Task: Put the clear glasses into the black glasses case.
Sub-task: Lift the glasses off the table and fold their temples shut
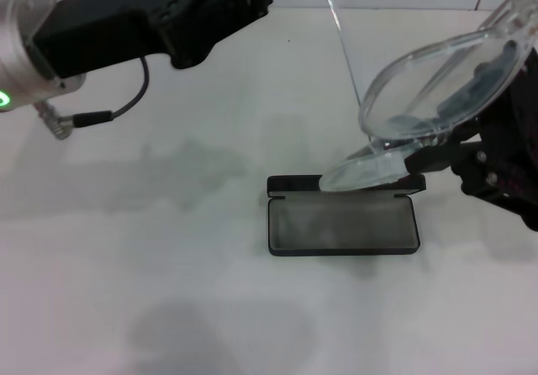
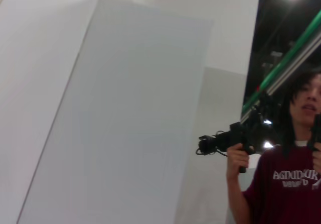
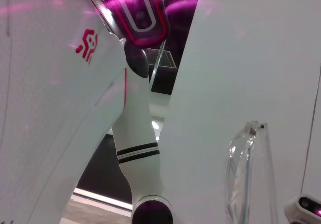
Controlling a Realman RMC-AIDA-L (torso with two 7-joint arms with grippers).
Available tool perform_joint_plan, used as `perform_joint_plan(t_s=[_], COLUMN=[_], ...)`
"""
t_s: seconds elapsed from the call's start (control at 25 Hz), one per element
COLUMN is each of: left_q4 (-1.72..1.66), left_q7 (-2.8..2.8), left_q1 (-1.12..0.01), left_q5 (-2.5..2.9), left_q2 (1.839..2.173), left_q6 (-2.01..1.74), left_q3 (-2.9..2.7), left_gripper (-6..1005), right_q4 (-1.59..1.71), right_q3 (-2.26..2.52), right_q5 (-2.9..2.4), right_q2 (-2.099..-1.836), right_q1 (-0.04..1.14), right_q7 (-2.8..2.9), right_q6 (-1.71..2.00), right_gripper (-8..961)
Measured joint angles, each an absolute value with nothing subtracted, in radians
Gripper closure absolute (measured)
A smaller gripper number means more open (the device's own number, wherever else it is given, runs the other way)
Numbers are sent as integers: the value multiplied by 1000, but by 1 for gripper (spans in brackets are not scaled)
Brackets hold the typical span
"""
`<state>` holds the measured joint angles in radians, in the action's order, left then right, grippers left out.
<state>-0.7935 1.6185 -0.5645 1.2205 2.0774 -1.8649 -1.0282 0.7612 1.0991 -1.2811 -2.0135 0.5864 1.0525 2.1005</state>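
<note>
Transparent, glossy clear glasses (image 1: 437,85) in right gripper's (image 1: 458,152) clenched fingers above open, matte, rectangular black glasses case (image 1: 343,224); left unclear.

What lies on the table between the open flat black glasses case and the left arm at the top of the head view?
Nothing: head view shows bare white table between black glasses case and left arm.

The flat rectangular black glasses case (image 1: 343,224) lies open on the white surface (image 1: 168,249), a little right of the middle, with its lid (image 1: 345,184) standing up at the far side. The fully transparent clear glasses (image 1: 437,89) are above the case's far right part, raised in the air, with one lens (image 1: 363,171) high over the lid. The right gripper (image 1: 437,158) is right of the case. The left arm (image 1: 151,13) reaches from the upper left to the top middle, well apart from the case.
</note>
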Motion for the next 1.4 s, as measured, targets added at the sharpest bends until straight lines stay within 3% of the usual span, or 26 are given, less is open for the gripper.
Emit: perform_joint_plan(t_s=[0.36,0.8,1.4], left_q4=[-803,-795,-789], left_q7=[1618,1604,1601], left_q1=[-544,-544,-626], left_q5=[1202,1257,1168], left_q2=[2069,2083,2090], left_q6=[-1923,-1841,-1841], left_q3=[-984,-944,-1137], left_gripper=[965,965,965], right_q4=[763,772,745], right_q3=[1076,1086,1085], right_q5=[-1279,-1279,-1290], right_q2=[-2013,-2014,-2015], right_q1=[576,585,595], right_q7=[1051,1051,1034], right_q6=[2110,2133,2082], right_gripper=[902,902,901])
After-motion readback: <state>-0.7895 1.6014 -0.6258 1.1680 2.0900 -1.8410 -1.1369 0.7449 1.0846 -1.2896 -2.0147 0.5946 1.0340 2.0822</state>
